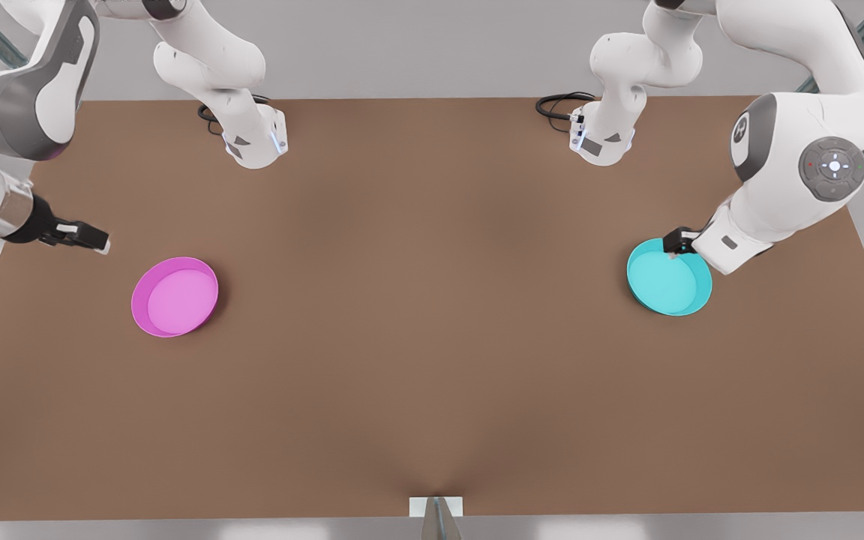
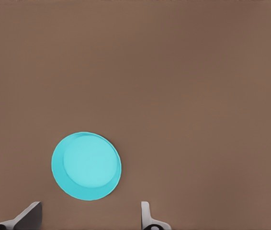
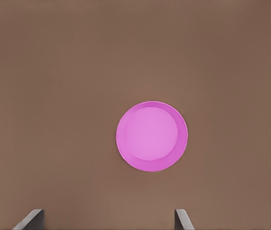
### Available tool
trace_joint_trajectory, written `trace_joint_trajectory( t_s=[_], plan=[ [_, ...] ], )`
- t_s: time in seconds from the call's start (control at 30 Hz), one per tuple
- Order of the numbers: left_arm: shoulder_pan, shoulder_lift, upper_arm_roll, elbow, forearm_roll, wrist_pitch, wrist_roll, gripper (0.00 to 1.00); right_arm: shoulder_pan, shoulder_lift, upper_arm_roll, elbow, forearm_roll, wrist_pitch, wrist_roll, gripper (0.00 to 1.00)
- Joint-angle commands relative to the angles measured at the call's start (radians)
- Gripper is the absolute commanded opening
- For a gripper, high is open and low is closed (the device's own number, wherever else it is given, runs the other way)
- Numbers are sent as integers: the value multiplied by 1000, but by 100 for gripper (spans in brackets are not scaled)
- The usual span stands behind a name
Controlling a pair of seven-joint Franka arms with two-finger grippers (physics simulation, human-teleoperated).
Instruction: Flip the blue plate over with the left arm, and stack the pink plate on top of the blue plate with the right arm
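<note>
Brown table (image 1: 432,337); left claw (image 2: 90,218), right claw (image 3: 109,220) both apart, tips cropped.

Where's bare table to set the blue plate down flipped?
Widest free patch: mid-table between pink plate and blue plate, forward of both arm bases. Front strip is bare too. Tight spots: left gripper over the blue plate's rim, right gripper beside the pink plate.

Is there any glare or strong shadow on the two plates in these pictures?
Front view: soft, even light; the pink plate and blue plate throw only faint dark edges on the table. Both wrist views: flat light, no glare on either plate, hardly any shadow.
</note>
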Motion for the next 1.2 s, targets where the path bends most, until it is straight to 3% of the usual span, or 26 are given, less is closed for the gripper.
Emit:
trace_joint_trajectory(
  t_s=[0.0, 0.07, 0.17, 0.27, 0.4, 0.5, 0.6, 0.97, 1.0, 1.07, 1.17],
  plan=[
    [1, -1, 0, 1, 8, 13, -13, 100, 5, 9, 0, 3, -15, 92, 19, 100],
    [7, 7, 3, -3, 0, 16, -27, 100, 6, 26, 0, 21, -31, 92, 19, 100],
    [205, 50, 6, -97, 15, 68, -10, 100, 3, 35, 0, 26, -28, 94, 19, 100],
    [371, 162, 11, -121, -81, 180, 281, 100, 6, 34, 2, 24, -25, 75, 20, 100],
    [408, 168, 67, -390, -155, 475, 820, 100, 24, 40, 2, 20, -2, 80, 33, 100],
    [432, 228, 90, -445, -158, 604, 950, 100, 18, 65, -1, 31, 71, 75, 37, 100],
    [454, 272, 90, -493, -255, 662, 969, 100, 20, 71, -1, 34, 67, 83, 36, 100],
    [486, 332, 90, -556, -258, 664, 1098, 100, 21, 80, -1, 46, 67, 83, 48, 100],
    [486, 337, 90, -556, -274, 664, 1098, 94, 24, 80, 0, 47, 61, 83, 48, 100],
    [486, 348, 90, -554, -310, 667, 1098, 63, 24, 81, 0, 47, 53, 85, 48, 100],
    [486, 355, 90, -554, -324, 673, 1098, 63, 24, 81, 0, 47, 50, 86, 46, 100]
  ],
)
